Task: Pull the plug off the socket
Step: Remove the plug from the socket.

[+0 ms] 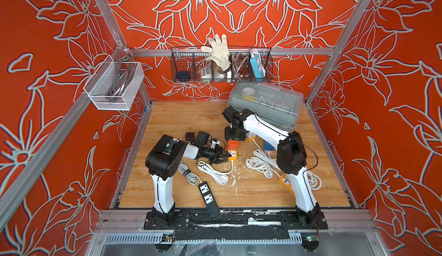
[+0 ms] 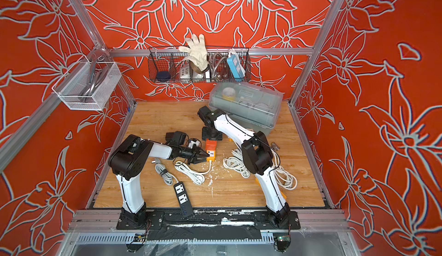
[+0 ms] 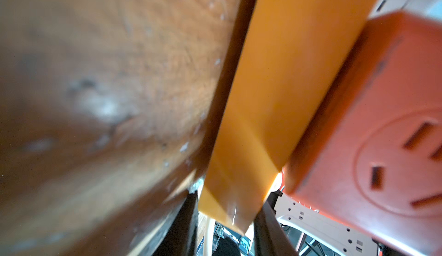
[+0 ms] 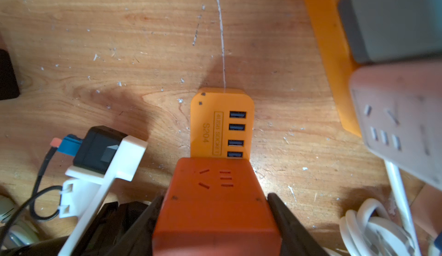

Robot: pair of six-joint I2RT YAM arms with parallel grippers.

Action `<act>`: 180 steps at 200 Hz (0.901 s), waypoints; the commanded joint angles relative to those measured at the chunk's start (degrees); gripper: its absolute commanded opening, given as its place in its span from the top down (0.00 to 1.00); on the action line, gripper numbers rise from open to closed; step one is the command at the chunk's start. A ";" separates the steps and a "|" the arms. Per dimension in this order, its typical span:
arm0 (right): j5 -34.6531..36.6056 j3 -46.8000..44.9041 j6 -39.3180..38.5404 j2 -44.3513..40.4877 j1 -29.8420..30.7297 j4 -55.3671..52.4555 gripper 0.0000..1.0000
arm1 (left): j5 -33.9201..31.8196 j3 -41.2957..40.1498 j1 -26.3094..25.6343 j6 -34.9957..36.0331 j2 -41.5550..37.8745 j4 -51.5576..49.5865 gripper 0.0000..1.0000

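The socket is a yellow-orange power strip (image 1: pixel 232 157) (image 2: pixel 211 157) lying on the wooden table, with USB ports at its far end (image 4: pixel 215 123). The plug, an orange-red cube (image 1: pixel 233 144) (image 2: pixel 211 144), sits on top of it. My left gripper (image 1: pixel 227 156) (image 3: pixel 227 219) comes in low from the left and is shut on the strip's near end (image 3: pixel 275 99). My right gripper (image 1: pixel 235 136) (image 4: pixel 216 219) reaches down from behind, and its dark fingers (image 4: pixel 287 223) press both sides of the plug (image 4: pixel 215 207).
White cable coils (image 1: pixel 212 171) (image 1: pixel 260 163) lie in front of and to the right of the strip. A black power strip (image 1: pixel 208 197) sits near the front edge and black adapters (image 1: pixel 198 137) at the left. A clear lidded box (image 1: pixel 265 104) stands at the back right.
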 commanded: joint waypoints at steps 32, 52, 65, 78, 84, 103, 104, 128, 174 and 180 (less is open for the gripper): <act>7.72 1.50 4.26 -4.35 4.80 -2.70 0.50 | -13.73 -3.07 0.63 -2.50 5.77 -15.35 0.67; 4.39 6.81 3.19 -1.76 0.06 -5.86 0.50 | -13.82 -3.47 0.62 -2.41 5.78 -15.36 0.67; 2.79 9.32 2.52 -0.94 -1.92 -8.66 0.50 | -13.77 -3.60 0.63 -2.41 5.97 -15.35 0.67; 2.93 8.12 1.71 -2.63 -1.80 -8.43 0.50 | -13.66 -3.61 0.59 -2.32 6.14 -15.36 0.67; 2.82 6.28 1.89 -3.90 -1.32 -7.42 0.50 | -13.57 -3.60 0.64 -2.32 6.29 -15.35 0.67; 4.70 -2.56 3.75 -8.97 2.12 -2.34 0.50 | -13.21 -3.51 0.63 -2.91 6.41 -14.86 0.67; 4.74 -3.04 3.89 -9.13 2.34 -2.07 0.50 | -13.20 -3.51 0.64 -2.92 6.41 -14.84 0.66; 6.09 -12.72 8.46 -12.76 7.02 3.13 0.51 | -13.06 -3.15 0.63 -3.37 6.06 -14.91 0.67; 6.16 -0.58 4.32 -7.91 2.32 -3.43 0.51 | -12.85 -3.15 0.64 -3.37 6.17 -15.13 0.67; 4.92 0.68 3.88 -7.43 0.75 -4.17 0.51 | -12.85 -3.37 0.62 -3.31 6.06 -15.09 0.67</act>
